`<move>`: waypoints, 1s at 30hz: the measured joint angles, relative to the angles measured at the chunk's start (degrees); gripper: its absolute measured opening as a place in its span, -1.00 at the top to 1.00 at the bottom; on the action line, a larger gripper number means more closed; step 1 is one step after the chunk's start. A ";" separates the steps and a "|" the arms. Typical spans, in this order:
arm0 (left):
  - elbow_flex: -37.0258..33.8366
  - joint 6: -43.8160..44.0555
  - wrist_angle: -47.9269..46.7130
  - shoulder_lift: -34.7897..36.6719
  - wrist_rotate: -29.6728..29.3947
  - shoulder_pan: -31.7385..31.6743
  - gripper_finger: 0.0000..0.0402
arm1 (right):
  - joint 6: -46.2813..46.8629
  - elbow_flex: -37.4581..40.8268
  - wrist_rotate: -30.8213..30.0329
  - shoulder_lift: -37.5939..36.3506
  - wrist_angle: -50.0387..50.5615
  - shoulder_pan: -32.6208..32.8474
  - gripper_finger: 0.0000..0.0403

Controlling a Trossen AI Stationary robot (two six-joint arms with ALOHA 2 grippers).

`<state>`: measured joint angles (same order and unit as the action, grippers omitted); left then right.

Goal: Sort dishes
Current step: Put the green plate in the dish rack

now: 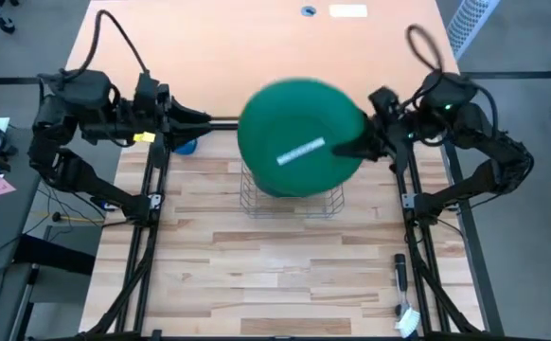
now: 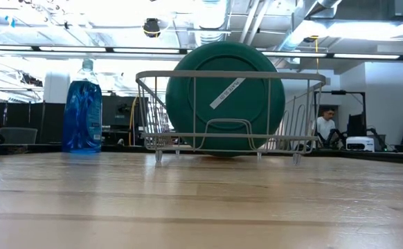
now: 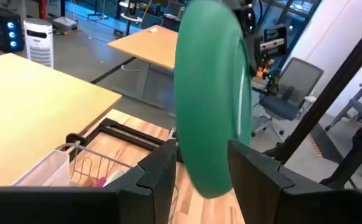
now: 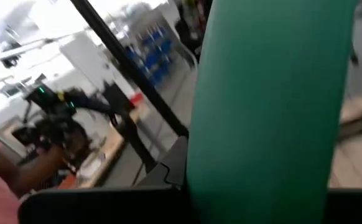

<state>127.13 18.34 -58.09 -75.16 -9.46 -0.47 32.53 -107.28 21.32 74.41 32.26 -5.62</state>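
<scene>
Nearest stands the rack (image 2: pixel 229 111), on the wood table (image 1: pixel 257 275) at mid-width. Above and behind it hangs the green plate (image 1: pixel 299 137), tilted, its right edge clenched in the right gripper (image 1: pixel 365 144), well clear of the wires. The plate looks stiff, smooth and likely slippery, light enough for one rim pinch, but breakable if it knocks the wire, so a hold at the rim suits it. A white label strip (image 1: pixel 300 152) crosses its face; no writing on it can be read. Far left, a blue bottle (image 2: pixel 82 111) stands. The left gripper (image 1: pixel 192 117) waits at the far left, fingers parted and empty.
</scene>
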 joint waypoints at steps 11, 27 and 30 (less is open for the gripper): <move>0.07 -0.18 -0.06 0.21 -2.30 0.00 0.31 | -0.02 -1.27 3.05 1.71 10.90 1.33 0.74; 0.09 -0.23 0.20 0.07 -5.78 0.00 0.31 | -2.85 -24.84 15.91 14.95 29.92 -2.76 0.74; 0.09 -0.21 0.17 0.07 -6.09 0.00 0.31 | -6.66 -25.06 16.06 16.12 39.36 -3.28 0.74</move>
<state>127.22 18.13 -57.92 -75.09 -15.55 -0.47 25.87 -132.34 37.38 90.54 71.62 -8.91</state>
